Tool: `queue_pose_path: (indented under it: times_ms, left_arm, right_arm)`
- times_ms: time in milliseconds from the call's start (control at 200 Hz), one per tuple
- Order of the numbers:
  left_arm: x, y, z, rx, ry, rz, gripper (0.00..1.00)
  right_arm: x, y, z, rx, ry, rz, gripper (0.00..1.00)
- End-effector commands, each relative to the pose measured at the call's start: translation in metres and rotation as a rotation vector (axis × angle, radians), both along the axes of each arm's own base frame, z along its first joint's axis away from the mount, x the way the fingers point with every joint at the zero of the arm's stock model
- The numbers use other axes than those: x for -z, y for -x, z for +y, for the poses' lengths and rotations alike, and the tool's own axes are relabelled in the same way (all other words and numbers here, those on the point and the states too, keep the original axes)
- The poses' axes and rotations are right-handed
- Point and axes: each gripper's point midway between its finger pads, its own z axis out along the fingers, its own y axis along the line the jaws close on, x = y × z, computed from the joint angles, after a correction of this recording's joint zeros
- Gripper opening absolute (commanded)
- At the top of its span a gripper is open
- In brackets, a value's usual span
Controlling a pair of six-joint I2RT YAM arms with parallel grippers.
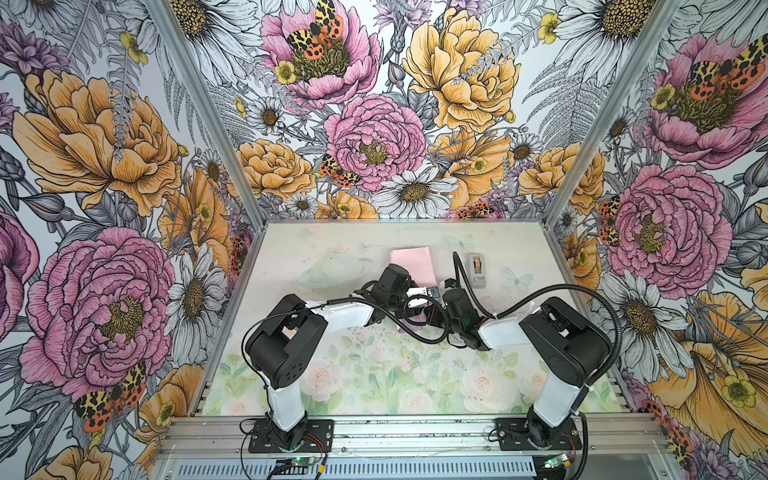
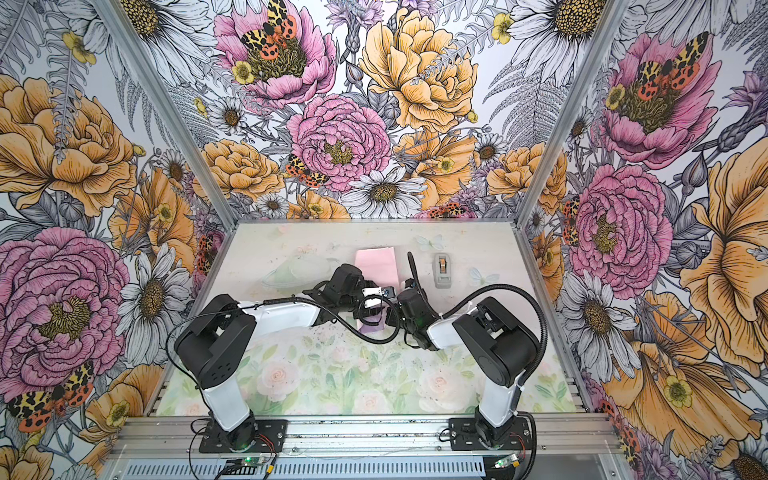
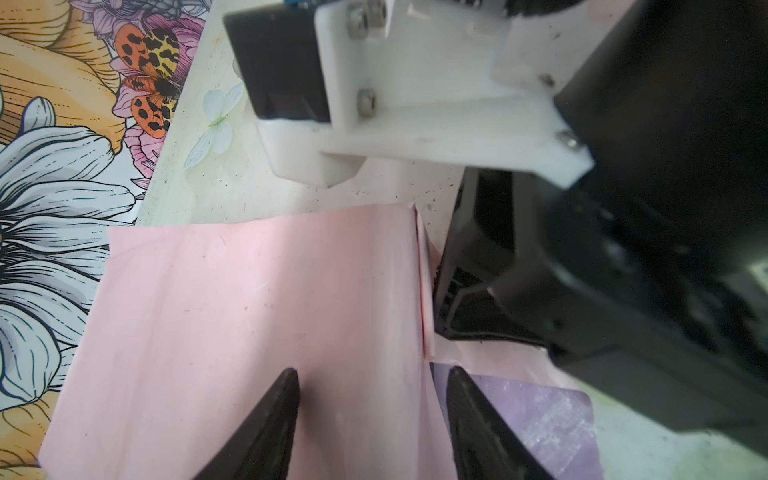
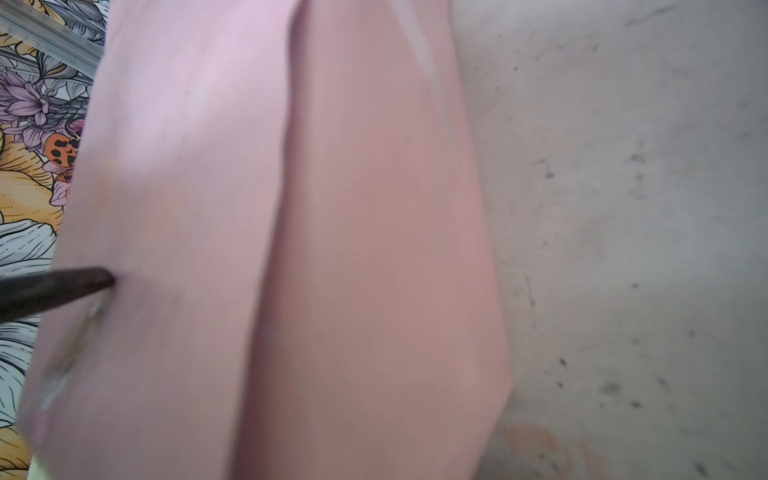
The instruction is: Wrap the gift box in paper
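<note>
The paper (image 1: pixel 409 259) lies at mid-table, pale pink face up, in both top views, with a lilac strip (image 2: pixel 374 326) showing under the arms. Both grippers meet over it. In the left wrist view my left gripper (image 3: pixel 372 395) is open, its fingertips (image 3: pixel 286 399) down on the pink paper (image 3: pixel 257 311) astride a raised fold; the lilac face (image 3: pixel 536 415) lies beside one tip. My right gripper (image 3: pixel 469 286) sits against the fold's upright edge. Lifted pink paper (image 4: pixel 332 249) covers the left and middle of the right wrist view, with one dark fingertip showing over it at the left. The gift box is hidden.
A small grey tape dispenser (image 1: pixel 478 270) stands just right of the paper, also in the second top view (image 2: pixel 443 270). A pale translucent dish-like shape (image 1: pixel 332 270) lies to the paper's left. Flowered walls close the table (image 1: pixel 374 374) on three sides.
</note>
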Motion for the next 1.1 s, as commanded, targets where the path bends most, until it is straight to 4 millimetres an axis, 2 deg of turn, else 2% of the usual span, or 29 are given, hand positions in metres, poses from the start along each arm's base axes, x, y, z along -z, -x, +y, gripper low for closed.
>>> queue_pose_path:
  times_ms: [0, 235, 385, 505, 640, 735, 820, 916, 981, 1096]
  left_arm:
    - [0.008, 0.007, 0.000, 0.016, 0.010, 0.031, 0.57]
    - [0.008, 0.007, 0.003, 0.009, 0.006, 0.030, 0.58]
    - [-0.008, 0.005, -0.001, -0.002, 0.045, 0.021, 0.60]
    - [-0.046, 0.001, -0.004, -0.056, 0.140, 0.014, 0.65]
    - [-0.095, -0.008, 0.004, -0.189, 0.270, 0.026, 0.70]
    - [-0.123, -0.019, 0.023, -0.362, 0.348, 0.067, 0.70]
    - [-0.137, -0.026, 0.045, -0.539, 0.440, 0.170, 0.71]
    - [-0.135, -0.033, 0.077, -0.752, 0.539, 0.302, 0.71]
    - [-0.123, -0.037, 0.096, -0.859, 0.598, 0.405, 0.71]
    - [-0.098, -0.039, 0.113, -0.933, 0.665, 0.532, 0.71]
  right_arm:
    - [0.021, 0.007, -0.027, 0.071, 0.074, 0.060, 0.12]
    - [0.015, 0.006, -0.041, 0.094, 0.080, 0.056, 0.15]
    - [-0.003, 0.008, -0.052, 0.091, 0.099, 0.036, 0.24]
    - [-0.036, 0.009, -0.062, 0.086, 0.125, -0.014, 0.36]
    - [-0.077, 0.009, -0.069, 0.051, 0.155, -0.076, 0.44]
    - [-0.099, 0.001, -0.068, 0.005, 0.161, -0.090, 0.47]
    - [-0.108, -0.009, -0.062, -0.041, 0.160, -0.074, 0.49]
    - [-0.107, -0.024, -0.050, -0.106, 0.170, -0.033, 0.54]
    - [-0.102, -0.032, -0.040, -0.147, 0.164, -0.003, 0.56]
    - [-0.087, -0.044, -0.028, -0.177, 0.151, 0.050, 0.56]
